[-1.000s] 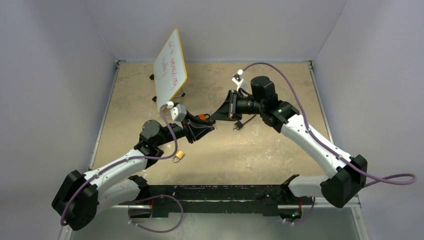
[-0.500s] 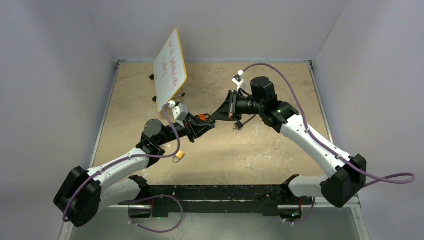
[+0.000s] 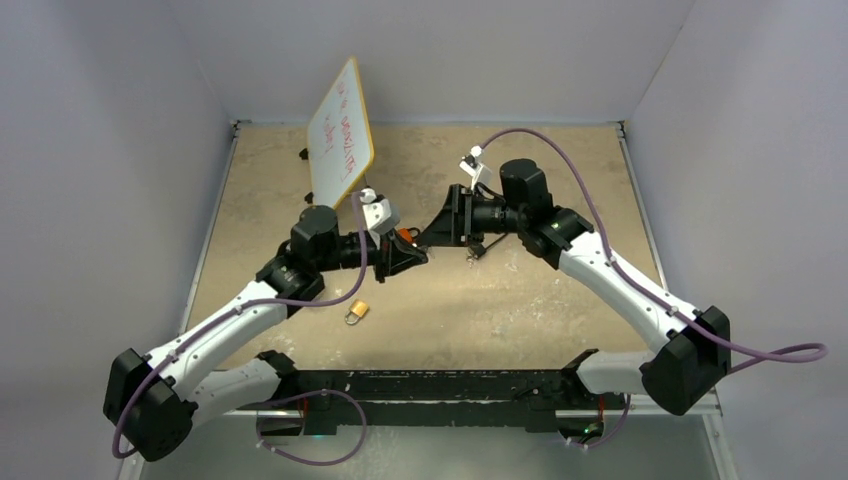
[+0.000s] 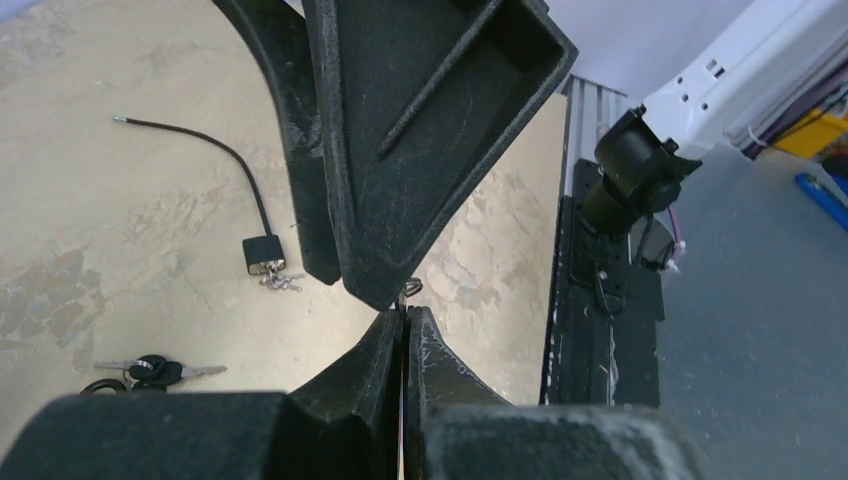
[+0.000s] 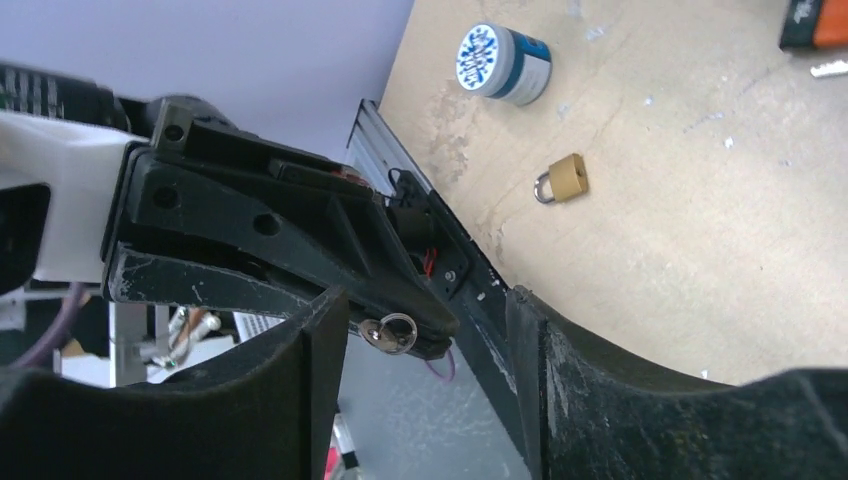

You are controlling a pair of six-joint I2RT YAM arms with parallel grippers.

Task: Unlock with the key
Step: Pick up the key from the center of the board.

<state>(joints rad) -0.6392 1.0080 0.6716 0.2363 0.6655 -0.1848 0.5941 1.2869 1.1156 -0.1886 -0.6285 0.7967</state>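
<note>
— Pale walls box in a tan table (image 3: 560, 300), and a whiteboard (image 3: 340, 135) with red writing leans near its far left corner. What are the arms doing?

— The left arm (image 3: 230, 325) and right arm (image 3: 620, 285) reach in from the near edge and meet tip to tip over the table's middle.

— And the tools?

— The left gripper (image 4: 404, 325) has its jaws pressed together, pinching the key (image 5: 380, 337) at their tips. The key's head and its small ring (image 5: 398, 328) stick out towards the other arm. The right gripper (image 5: 425, 305) stands wide open with a finger on either side of that key and the left tip. It holds nothing.

— Where is the lock?

— The brass padlock (image 3: 356, 313) lies flat on the table, left of centre and towards the near edge, close beside the left arm's forearm and well apart from both grippers. Its shackle looks closed.

— Anything else down there?

— A round blue and white tin (image 5: 503, 62) shows in the right wrist view, near the brass padlock. A black cable lock (image 4: 262, 252) lies near the table's middle, below the right gripper, with small keys hanging at its base. A separate bunch of keys (image 4: 150, 371) lies near it, not touching.
</note>
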